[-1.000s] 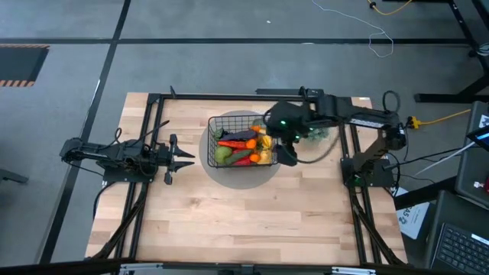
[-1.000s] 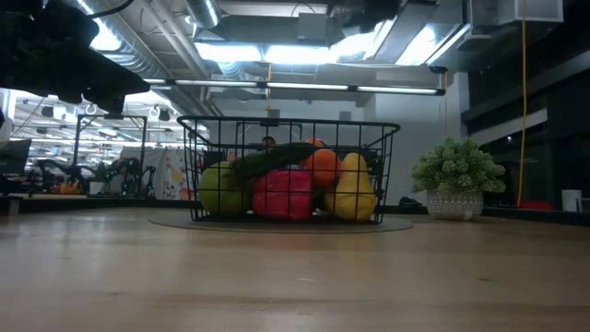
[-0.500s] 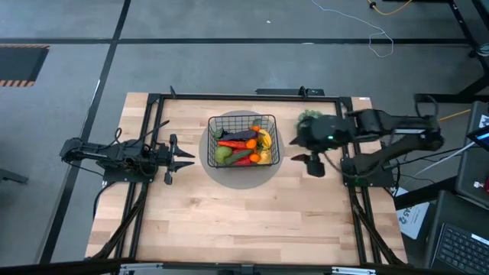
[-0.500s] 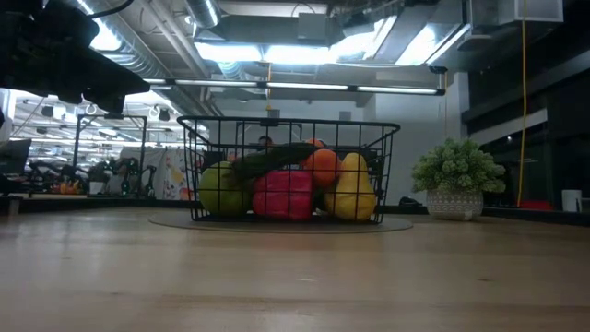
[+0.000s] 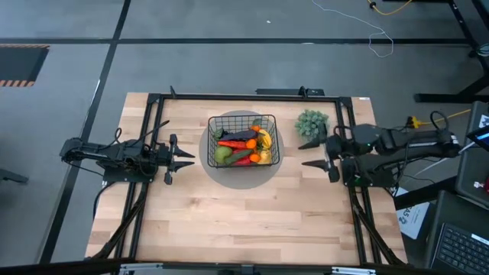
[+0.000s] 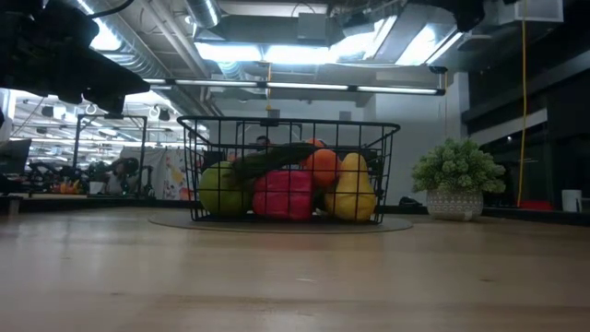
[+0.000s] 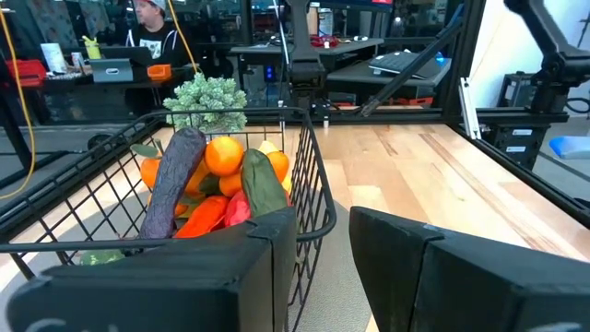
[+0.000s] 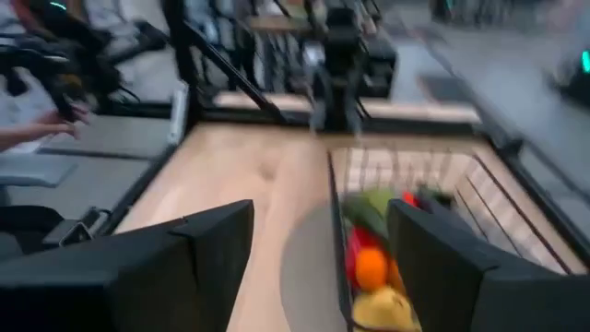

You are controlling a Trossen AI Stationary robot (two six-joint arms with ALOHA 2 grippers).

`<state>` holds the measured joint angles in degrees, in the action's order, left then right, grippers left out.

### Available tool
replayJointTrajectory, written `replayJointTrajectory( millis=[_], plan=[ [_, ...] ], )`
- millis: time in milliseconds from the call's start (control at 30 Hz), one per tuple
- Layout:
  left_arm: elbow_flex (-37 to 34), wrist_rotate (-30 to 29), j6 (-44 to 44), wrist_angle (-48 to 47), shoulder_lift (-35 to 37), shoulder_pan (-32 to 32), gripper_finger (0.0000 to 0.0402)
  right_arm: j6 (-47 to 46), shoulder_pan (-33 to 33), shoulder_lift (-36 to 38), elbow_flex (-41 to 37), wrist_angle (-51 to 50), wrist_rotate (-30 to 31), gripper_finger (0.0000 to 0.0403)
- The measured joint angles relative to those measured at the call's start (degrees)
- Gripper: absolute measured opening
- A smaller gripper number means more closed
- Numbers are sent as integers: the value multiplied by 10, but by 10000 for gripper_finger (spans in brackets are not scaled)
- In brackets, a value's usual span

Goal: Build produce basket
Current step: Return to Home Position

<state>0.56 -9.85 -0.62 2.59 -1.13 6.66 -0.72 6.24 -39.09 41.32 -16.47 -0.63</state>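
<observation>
The black wire basket stands on a grey round disc at the table's middle, toward the far side. The produce lies inside it: a green apple, a red pepper, a yellow pear, a tangerine, a cucumber and an eggplant. My left gripper waits open and level, left of the basket. My right gripper hangs open to the right of the basket, pointing at it and clear of it. Nothing lies between its fingers.
A pale-green potted plant stands at the far right, just beyond my right gripper. Black frame rails run along the table's far, left and right sides. Bare wood fills the near half. A person sits beyond the table.
My right gripper has drawn back from over the basket's right end toward the table's right edge. It has kept about the same height and tipped from pointing down to nearly level, and it has stayed open. The basket and the produce have kept still.
</observation>
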Motion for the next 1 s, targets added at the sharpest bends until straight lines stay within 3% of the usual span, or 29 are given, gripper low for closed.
replayJointTrajectory(
  millis=[300, 500, 733, 1000],
  plan=[
    [0, 0, 0, 0, 0, 0, 94, 27, 0, 127, -175, 167, -10, 239],
    [0, 0, 0, 0, 0, 0, 94, -4, 0, 195, -238, 179, 2, 239],
    [0, 0, 0, 0, 0, 0, 94, -6, 0, 261, -312, 194, 111, 239],
    [0, -1, 0, 0, 0, 0, 94, 25, 0, 306, -343, 191, 125, 239]
  ],
)
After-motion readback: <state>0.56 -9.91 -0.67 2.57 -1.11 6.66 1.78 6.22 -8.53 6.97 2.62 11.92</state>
